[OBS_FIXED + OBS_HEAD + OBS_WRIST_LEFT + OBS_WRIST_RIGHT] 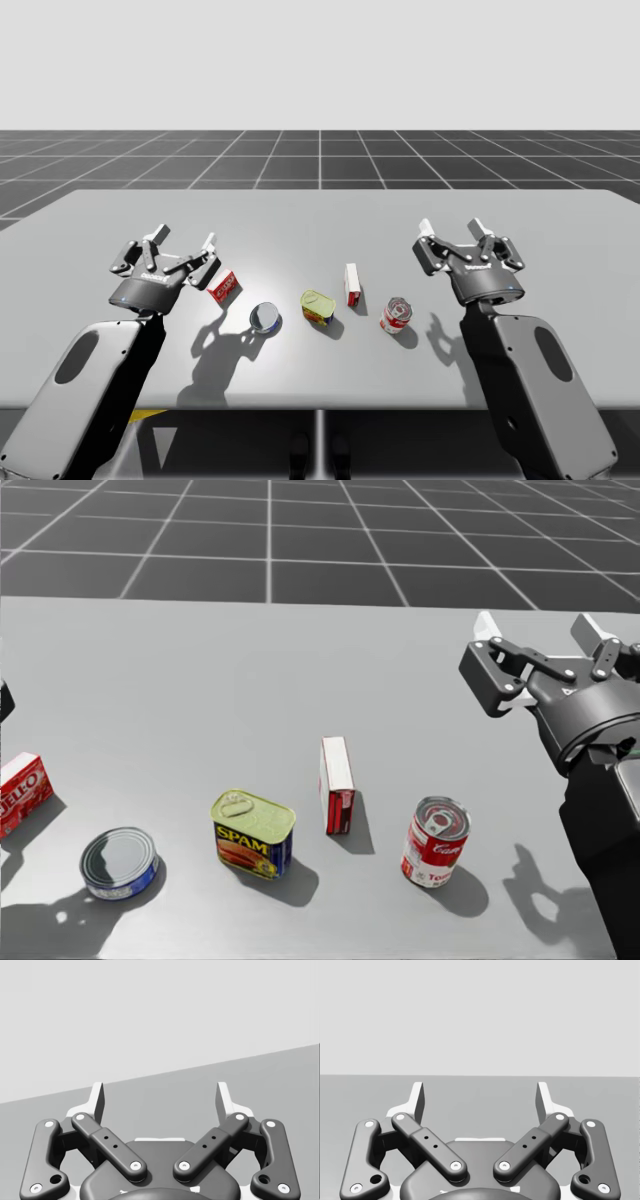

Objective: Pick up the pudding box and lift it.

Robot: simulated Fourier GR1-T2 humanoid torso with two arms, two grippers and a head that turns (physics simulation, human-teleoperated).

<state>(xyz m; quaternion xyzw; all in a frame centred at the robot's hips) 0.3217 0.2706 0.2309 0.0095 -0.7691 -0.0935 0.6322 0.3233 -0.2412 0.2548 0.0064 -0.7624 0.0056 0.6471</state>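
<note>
- Left gripper (185, 240) is hovering over the left side of the table (320, 215). In its wrist view (160, 1095) the fingers are standing wide apart with nothing between them.
- Right gripper (452, 230) is doing the same on the right side: fingers spread, holding nothing, with bare table ahead of it in its own view (480, 1095). The head view is catching it too (536, 630).
- There are two candidates for the pudding box and I can't tell which one it is.
- The red box (224, 288) is sitting just beside the left gripper, at about its 4 o'clock in the high view.
- The red-white box (352, 284) is standing upright on a narrow side mid-table, well apart from both grippers. The right gripper is sitting at its 2 o'clock.
- A yellow-topped tin (318, 306) is sitting at the red-white box's 8 o'clock.
- A blue can (265, 318) is lying at the tin's 9 o'clock, and a red can (396, 315) is standing at its 3 o'clock.
</note>
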